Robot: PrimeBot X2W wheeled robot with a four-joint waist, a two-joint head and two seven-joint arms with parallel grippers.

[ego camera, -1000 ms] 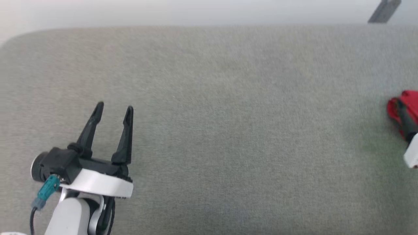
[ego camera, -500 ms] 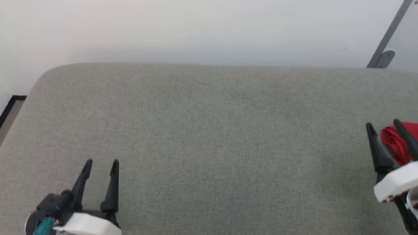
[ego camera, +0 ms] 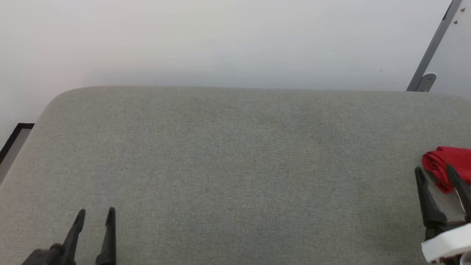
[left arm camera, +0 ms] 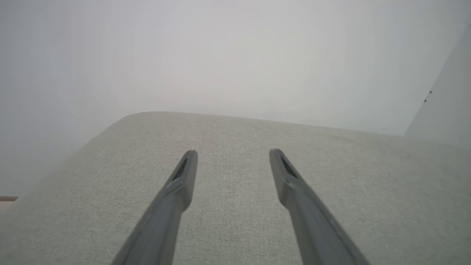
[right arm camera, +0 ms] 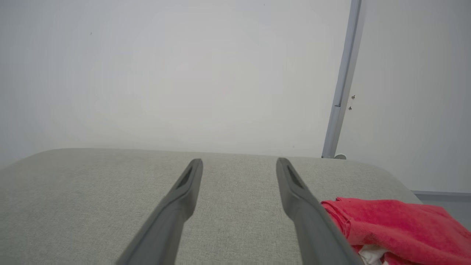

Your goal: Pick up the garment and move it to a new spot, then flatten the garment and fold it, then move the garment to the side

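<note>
From the head, a grey padded surface [ego camera: 235, 165] with rounded far corners runs up to a pale wall [ego camera: 220, 36]. The left gripper [ego camera: 96, 211] is over the surface's near left part, its two dark fingers spread with nothing between them and its body cut off by the bottom edge. The right gripper [ego camera: 433, 168] is over the near right part, also spread; its right finger overlaps the red garment [ego camera: 447, 162], but it is above the cloth, not touching it. The garment lies bunched at the surface's right end, its right side cut off by the frame. A grey metal strut [ego camera: 430, 51] leans up the wall behind the surface's far right corner. The left wrist view shows the left gripper [left arm camera: 232, 152] wide apart above bare surface [left arm camera: 386, 191], which looks hazy. In the right wrist view the right gripper [right arm camera: 239, 161] is parted and empty over the surface [right arm camera: 73, 191]; the garment [right arm camera: 397, 221] sits just beside the right finger, partly hidden behind it, with a white patch [right arm camera: 371, 254] showing at the bottom edge.
</note>
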